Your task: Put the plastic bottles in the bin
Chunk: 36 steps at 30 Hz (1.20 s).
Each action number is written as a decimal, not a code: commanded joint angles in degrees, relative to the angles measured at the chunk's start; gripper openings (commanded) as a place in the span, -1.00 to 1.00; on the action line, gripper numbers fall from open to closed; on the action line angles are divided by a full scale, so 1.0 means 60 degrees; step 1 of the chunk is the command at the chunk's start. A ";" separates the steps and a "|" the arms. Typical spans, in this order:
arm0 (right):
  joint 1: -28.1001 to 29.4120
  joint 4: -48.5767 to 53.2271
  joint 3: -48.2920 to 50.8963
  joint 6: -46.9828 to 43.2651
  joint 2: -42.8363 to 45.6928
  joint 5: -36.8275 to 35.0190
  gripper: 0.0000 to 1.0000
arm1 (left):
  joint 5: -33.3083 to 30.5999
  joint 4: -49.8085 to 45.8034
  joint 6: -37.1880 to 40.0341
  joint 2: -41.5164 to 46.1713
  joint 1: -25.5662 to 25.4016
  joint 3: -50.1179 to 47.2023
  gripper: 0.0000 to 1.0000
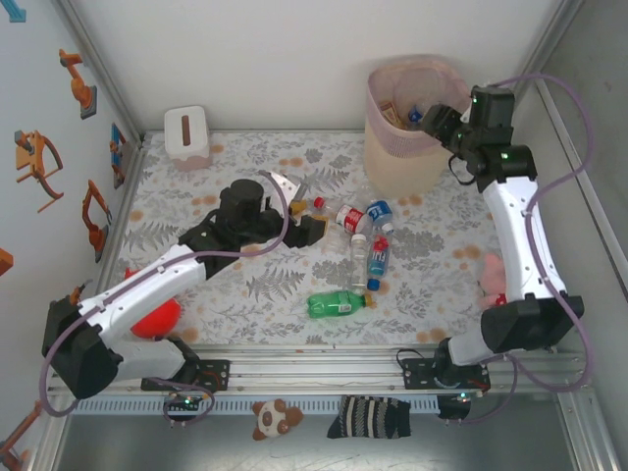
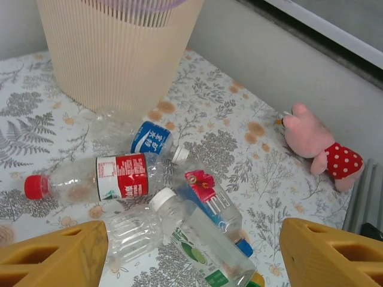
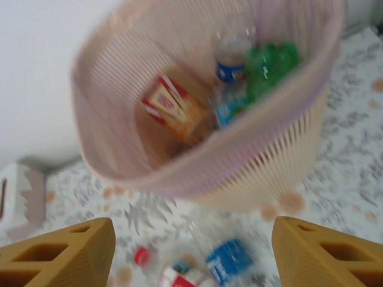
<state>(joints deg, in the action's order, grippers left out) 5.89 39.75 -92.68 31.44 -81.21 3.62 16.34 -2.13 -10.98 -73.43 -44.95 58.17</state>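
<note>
The floral table (image 1: 245,285) carries everything, and I place the rest by the bin (image 1: 397,162), which stands at the table's far side. It is a tall, round, ribbed basket, pale beige with a pinkish perforated rim, and wide-mouthed enough to take a drop from above.

The right arm (image 1: 515,211) reaches up so that its wrist hangs over the bin's rim. Its jaws stand apart with nothing between them, which I judge to be a drop position. The left arm (image 1: 157,280) stretches towards the heap in front of the bin, its jaws also apart and empty, seemingly lining up a pick.

Some plastic bottles lie inside the bin: a green one (image 3: 272,66) and a clear one with a blue label (image 3: 232,63). The rest lie tumbled on their sides just in front of the bin, overlapping, among them a clear red-labelled bottle (image 2: 119,175) with a red cap and a blue-labelled bottle (image 2: 149,139). A green bottle (image 1: 336,303) lies alone, farther from the bin than the heap.
</note>
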 commanded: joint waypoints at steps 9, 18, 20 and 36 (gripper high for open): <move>0.1018 0.1629 0.2722 -0.0217 0.1675 -0.0829 0.35 | 0.0512 0.0210 -0.0978 -0.0594 0.0047 0.0345 0.41; 0.2609 0.0915 0.4977 0.1066 0.1873 -0.1920 0.34 | 0.0413 0.0174 -0.1143 -0.0310 0.0048 -0.0111 0.40; 0.2814 0.0675 0.5302 0.1212 0.1638 -0.1958 0.32 | 0.0383 0.0154 -0.1146 -0.0240 0.0042 -0.0181 0.40; 0.3984 -0.0524 0.5777 0.2199 -0.0542 -0.2500 0.31 | 0.0589 -0.0150 -0.0723 0.0174 0.0044 -0.0408 0.40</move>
<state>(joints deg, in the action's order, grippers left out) 29.54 38.06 -59.07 42.50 -83.59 -8.73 18.94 -2.26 -16.73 -74.19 -44.91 56.64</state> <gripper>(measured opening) 0.657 0.700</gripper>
